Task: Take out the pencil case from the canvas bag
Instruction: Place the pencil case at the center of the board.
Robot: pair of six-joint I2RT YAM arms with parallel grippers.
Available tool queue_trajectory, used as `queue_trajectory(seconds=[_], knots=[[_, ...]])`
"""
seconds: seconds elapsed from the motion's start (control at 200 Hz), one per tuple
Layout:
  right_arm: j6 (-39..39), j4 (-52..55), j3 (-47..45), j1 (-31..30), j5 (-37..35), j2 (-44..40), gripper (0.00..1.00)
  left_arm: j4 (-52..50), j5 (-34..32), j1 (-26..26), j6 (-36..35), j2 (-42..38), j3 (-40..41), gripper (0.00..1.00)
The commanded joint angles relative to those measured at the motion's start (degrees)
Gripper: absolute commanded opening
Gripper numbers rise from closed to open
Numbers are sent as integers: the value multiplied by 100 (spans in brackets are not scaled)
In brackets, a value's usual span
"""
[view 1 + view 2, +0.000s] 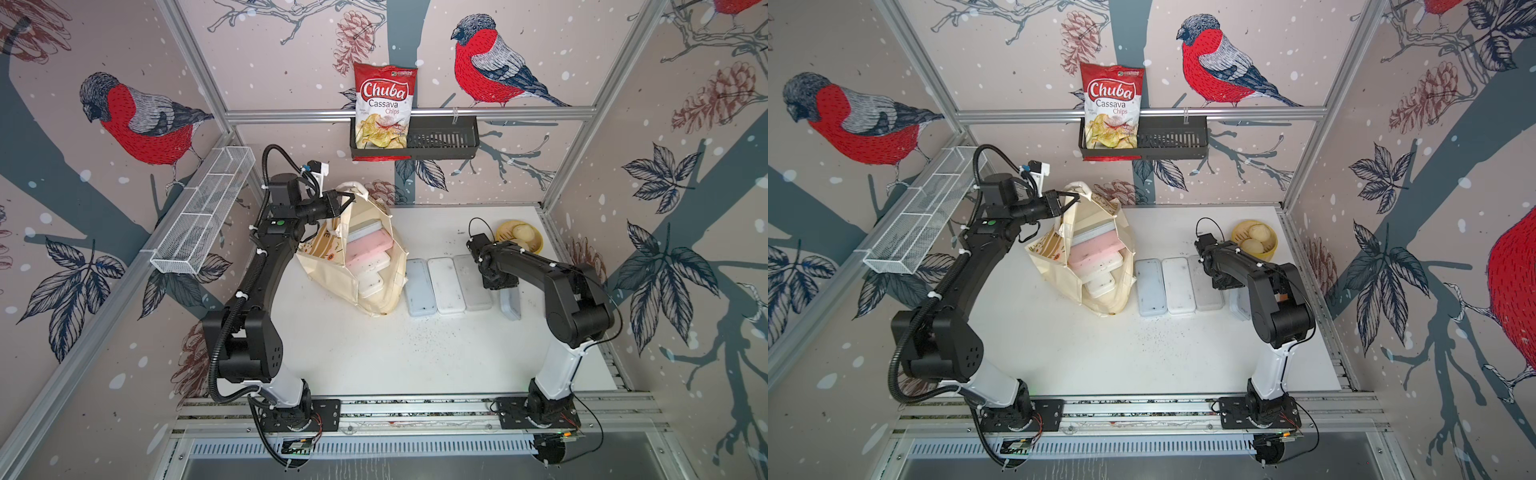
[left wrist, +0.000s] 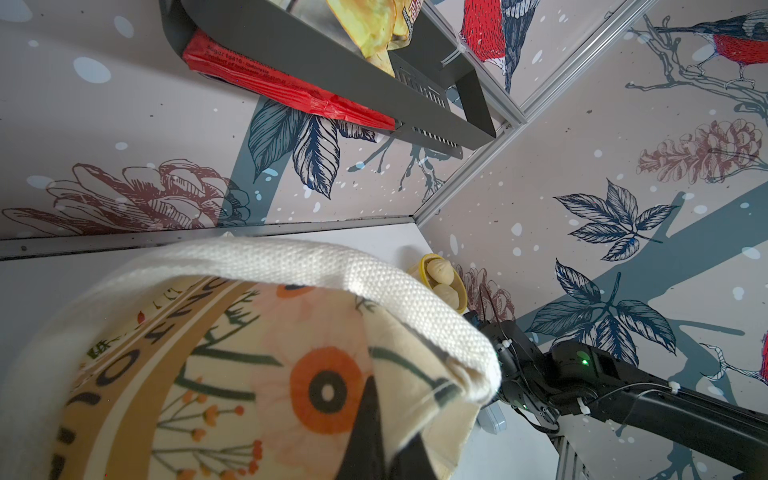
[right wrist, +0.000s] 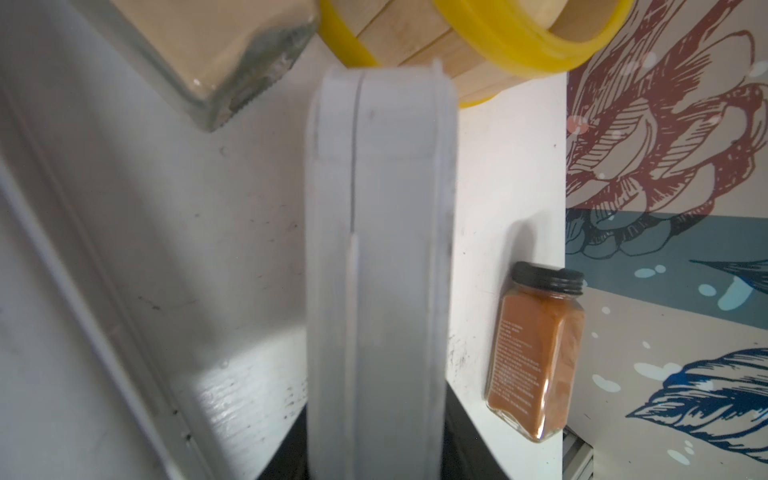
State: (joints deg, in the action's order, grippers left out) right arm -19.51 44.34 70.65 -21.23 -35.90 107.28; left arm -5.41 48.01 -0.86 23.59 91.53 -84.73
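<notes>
The cream canvas bag (image 1: 376,297) (image 1: 1054,266) lies on the table's left half with its mouth held open. My left gripper (image 1: 347,200) (image 1: 1072,198) (image 2: 395,409) is shut on the bag's rim by the loop handle (image 2: 374,274). Inside lie a pink pencil case (image 1: 368,247) and white ones (image 1: 371,283). Three more cases (image 1: 446,284) lie in a row right of the bag. Just right of that row my right gripper (image 1: 508,293) (image 3: 376,457) is shut on a pale pencil case (image 1: 512,306) (image 1: 1239,305) (image 3: 378,249) standing on its long edge, jaws hidden in the top views.
A yellow bamboo steamer (image 1: 534,245) (image 3: 519,50) with buns sits behind the right gripper. A brown spice jar (image 3: 536,357) and a glass jar (image 3: 208,54) lie close to the held case. A black wall basket (image 1: 444,141) holds a chips bag (image 1: 384,108); a wire basket (image 1: 203,216) hangs left.
</notes>
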Motion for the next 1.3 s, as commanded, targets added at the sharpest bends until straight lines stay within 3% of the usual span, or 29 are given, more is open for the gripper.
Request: queue_trajectory(seconds=[0.0, 0.305, 0.495, 0.605, 1.066, 1.296], knots=[[-60, -180, 41, -121, 198, 120, 37, 321, 46, 13, -56, -3, -34, 0], [100, -180, -39, -398, -304, 213, 36, 308, 51, 15, -64, -3, -36, 0], [186, -180, -37, -454, -428, 131, 47, 308, 51, 7, -58, -8, -39, 0], [193, -188, -21, -465, -278, 61, 51, 312, 42, 14, -57, -3, -35, 0], [6, -258, -150, -344, 123, -331, 51, 316, 51, 12, -49, -23, -35, 0], [-135, -633, -334, -70, 993, -940, 51, 339, 68, 9, -36, -30, -35, 0]])
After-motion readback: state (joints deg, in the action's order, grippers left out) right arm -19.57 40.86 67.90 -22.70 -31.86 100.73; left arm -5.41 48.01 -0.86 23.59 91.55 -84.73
